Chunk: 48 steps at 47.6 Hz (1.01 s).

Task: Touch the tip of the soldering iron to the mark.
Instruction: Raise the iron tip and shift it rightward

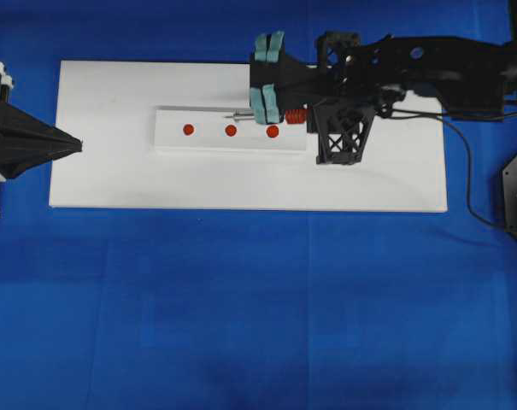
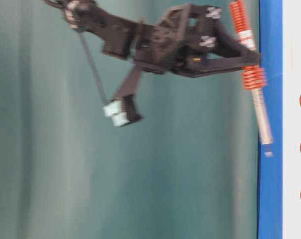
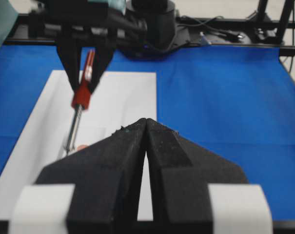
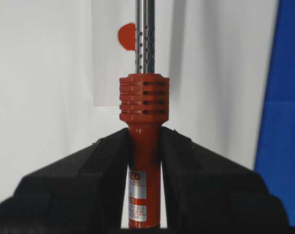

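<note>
Overhead exterior: right gripper (image 1: 267,104) clamps the soldering iron (image 1: 294,116) above the white strip (image 1: 173,138), left gripper (image 1: 77,143) closed and idle; tip (image 1: 231,114) sits beside the red marks (image 1: 231,131), so descending could miss.

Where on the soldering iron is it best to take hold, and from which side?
On the smooth orange-red handle of the soldering iron, just behind its ribbed collar, coming from above, across its axis. The right end effector grips it there now, leaving the metal shaft and its tip end free.
</note>
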Available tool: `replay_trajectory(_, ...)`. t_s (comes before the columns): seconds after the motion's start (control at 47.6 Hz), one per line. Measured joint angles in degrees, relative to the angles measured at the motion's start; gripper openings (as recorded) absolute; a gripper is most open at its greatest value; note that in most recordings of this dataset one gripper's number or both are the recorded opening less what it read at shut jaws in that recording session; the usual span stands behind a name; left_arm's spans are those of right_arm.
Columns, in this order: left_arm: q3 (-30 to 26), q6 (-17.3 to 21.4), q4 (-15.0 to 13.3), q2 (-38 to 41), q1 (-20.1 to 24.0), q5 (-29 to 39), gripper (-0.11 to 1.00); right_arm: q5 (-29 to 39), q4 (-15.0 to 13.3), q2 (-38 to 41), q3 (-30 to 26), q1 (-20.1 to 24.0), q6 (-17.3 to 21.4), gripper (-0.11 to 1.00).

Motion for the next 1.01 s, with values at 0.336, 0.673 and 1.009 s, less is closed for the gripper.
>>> replay_trajectory(0.336,0.00,0.00,0.00,0.00,0.00,0.00,0.00,3.60,-1.14,-3.52,-1.85,0.00,0.00,0.06)
replay_trajectory(0.673,-0.09,0.00,0.00,-0.18,0.00,0.00,0.00,3.69,-1.23,-3.96,-1.58,0.00,-0.09,0.06)
replay_trajectory(1.009,0.00,0.00,0.00,-0.18,0.00,0.00,0.00,3.87,-1.32,-9.49,4.92,-0.09,0.35,0.06)
